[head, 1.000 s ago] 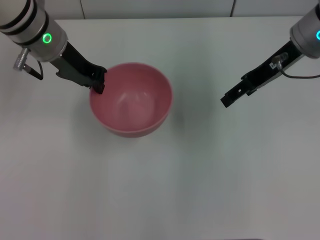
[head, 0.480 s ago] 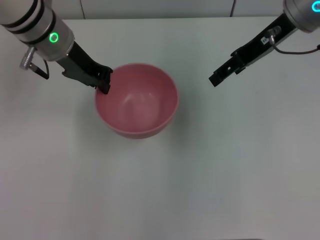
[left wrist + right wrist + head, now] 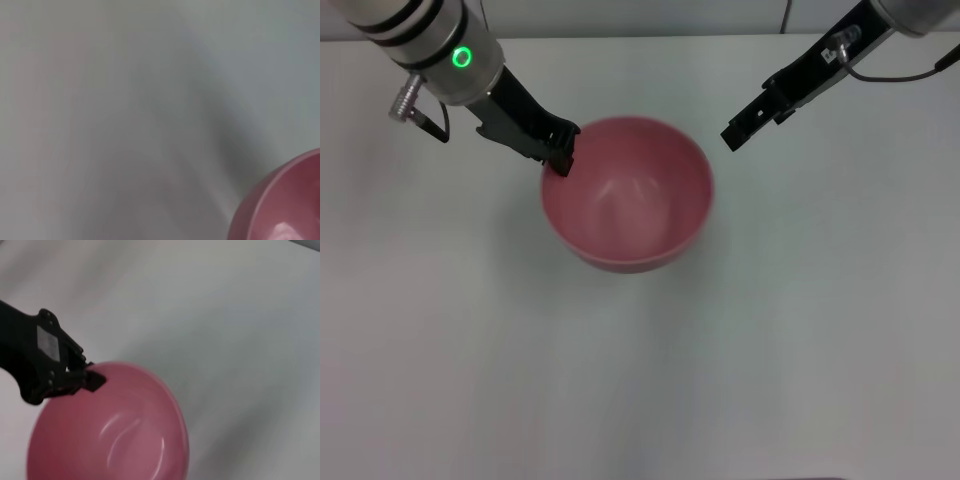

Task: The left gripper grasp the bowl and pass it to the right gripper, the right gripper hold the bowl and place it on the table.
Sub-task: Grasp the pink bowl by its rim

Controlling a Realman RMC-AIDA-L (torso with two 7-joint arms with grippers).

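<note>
The pink bowl [image 3: 630,200] hangs above the white table [image 3: 790,350], a shadow showing beneath it. My left gripper [image 3: 560,156], on the green-ringed arm, is shut on the bowl's rim on my left side. In the right wrist view the left gripper [image 3: 90,379] pinches the rim of the bowl [image 3: 110,430]. My right gripper [image 3: 733,137] hovers just beyond the bowl's far right rim, apart from it. The left wrist view catches only an edge of the bowl [image 3: 280,205] over the table [image 3: 125,125].
Plain white tabletop [image 3: 240,315] surrounds the bowl on all sides. A wall edge runs along the far end of the table. No other objects show.
The left gripper has carried the bowl to the right and slightly away. The right gripper has moved up and leftward, closing in on the bowl's far right rim.
</note>
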